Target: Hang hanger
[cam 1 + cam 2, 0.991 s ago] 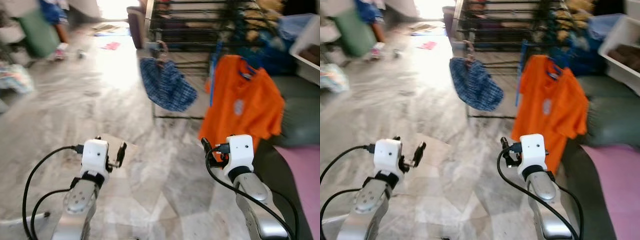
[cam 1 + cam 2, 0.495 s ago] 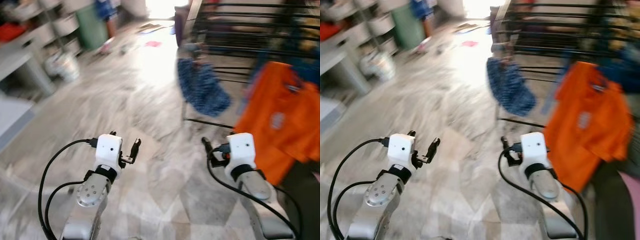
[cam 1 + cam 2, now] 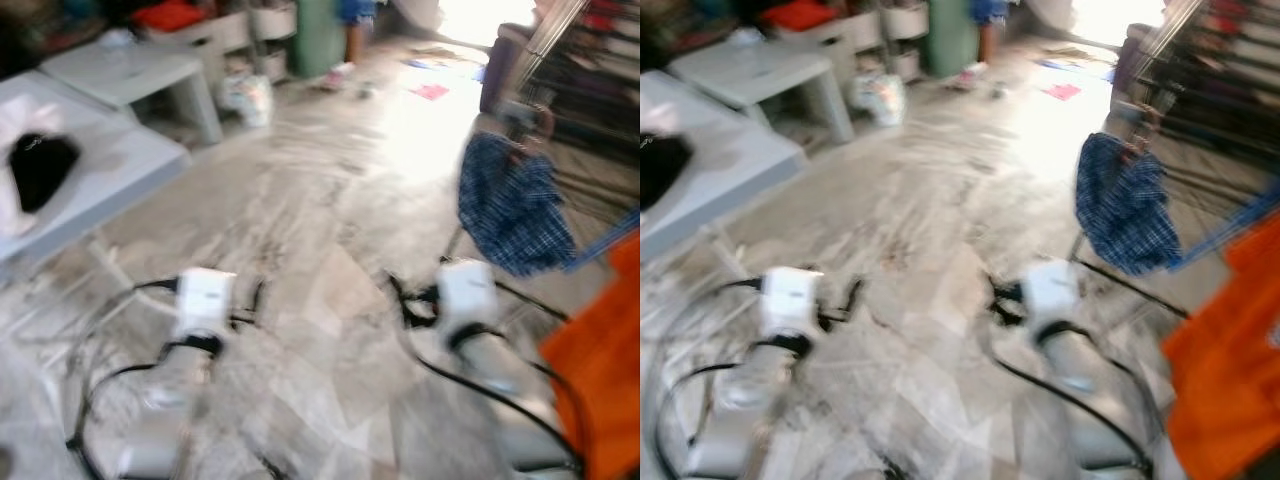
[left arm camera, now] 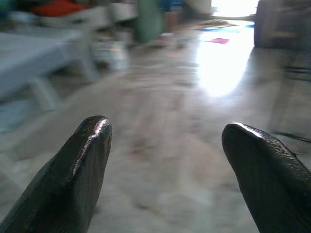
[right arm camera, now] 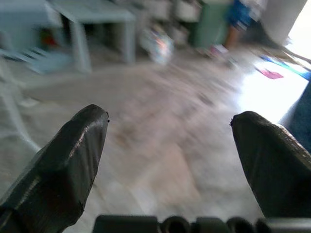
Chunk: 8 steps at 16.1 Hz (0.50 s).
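Both arms reach forward over the marble floor, and the head views are blurred. My left gripper [image 3: 254, 300] is open with nothing between its fingers [image 4: 90, 145]. My right gripper [image 3: 400, 296] is open too, its fingers [image 5: 82, 141] wide apart over bare floor. A blue checked garment [image 3: 510, 205] hangs from the dark drying rack [image 3: 590, 70] ahead of my right arm. An orange shirt [image 3: 600, 370] hangs at the far right edge. I cannot make out a hanger clearly.
A grey table [image 3: 100, 160] stands at the left with a black item [image 3: 40, 165] on it. A smaller grey table [image 3: 130, 70], a white bag [image 3: 248, 97] and a green bin [image 3: 320, 35] lie further back. Bright light falls on the floor ahead.
The whole view has swung left: the rack and the clothes slid to the right edge and the grey tables came into view. Both arms have turned with it, grippers still open.
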Available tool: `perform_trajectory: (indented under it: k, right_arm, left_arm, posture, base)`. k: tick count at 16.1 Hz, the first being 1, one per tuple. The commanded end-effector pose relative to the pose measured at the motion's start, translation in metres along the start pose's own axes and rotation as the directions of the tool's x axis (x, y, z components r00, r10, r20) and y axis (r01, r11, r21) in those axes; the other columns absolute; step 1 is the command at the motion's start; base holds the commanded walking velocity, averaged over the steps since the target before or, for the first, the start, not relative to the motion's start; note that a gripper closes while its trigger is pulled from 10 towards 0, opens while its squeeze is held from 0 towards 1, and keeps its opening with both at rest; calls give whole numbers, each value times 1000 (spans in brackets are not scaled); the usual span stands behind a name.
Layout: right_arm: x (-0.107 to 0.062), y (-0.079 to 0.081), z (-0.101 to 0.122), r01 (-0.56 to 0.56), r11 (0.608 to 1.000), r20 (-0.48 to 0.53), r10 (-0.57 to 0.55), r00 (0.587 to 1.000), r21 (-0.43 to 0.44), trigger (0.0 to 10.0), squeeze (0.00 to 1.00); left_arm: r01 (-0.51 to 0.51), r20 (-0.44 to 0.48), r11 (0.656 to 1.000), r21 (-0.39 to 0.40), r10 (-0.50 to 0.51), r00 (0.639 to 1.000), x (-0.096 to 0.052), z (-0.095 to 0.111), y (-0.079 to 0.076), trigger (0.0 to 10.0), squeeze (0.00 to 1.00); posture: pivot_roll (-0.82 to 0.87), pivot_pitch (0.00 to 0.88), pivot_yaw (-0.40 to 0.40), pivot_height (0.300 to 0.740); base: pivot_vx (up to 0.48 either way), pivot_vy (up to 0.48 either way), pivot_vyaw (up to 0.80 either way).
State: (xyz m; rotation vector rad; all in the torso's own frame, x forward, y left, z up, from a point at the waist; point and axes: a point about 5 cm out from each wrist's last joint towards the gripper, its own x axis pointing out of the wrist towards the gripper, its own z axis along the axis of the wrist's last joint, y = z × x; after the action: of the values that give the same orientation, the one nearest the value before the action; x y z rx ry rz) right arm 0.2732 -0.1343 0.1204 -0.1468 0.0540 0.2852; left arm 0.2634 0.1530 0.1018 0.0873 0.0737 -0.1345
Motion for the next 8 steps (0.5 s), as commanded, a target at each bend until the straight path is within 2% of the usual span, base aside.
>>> perform_trajectory:
  k: [1,4,8]
  right_arm:
    - [-4,-5,-4,10,1000,-16,-10,1000,-9,10000,0]
    - [-5,-4,-5,3,1000,-17,-3,1000,-11,10000,0]
    - [-3,-2,-5,-10,1000,-12,10,1000,-21,10000,0]
  left_arm:
    - [0,6,1000,6,0,1000,1,2,-5,10000,0]
    - [-59,7,998,16,59,998,3,4,0,10000,0]
    - [-162,-36,984,-69,160,986,10,3,9,10000,0]
  posture:
    - [-31,68,15,740]
    - [-31,66,17,740]
    - [-28,58,20,740]
  base:
    - [0,0,800]
    - [0,0,800]
    - [0,0,800]
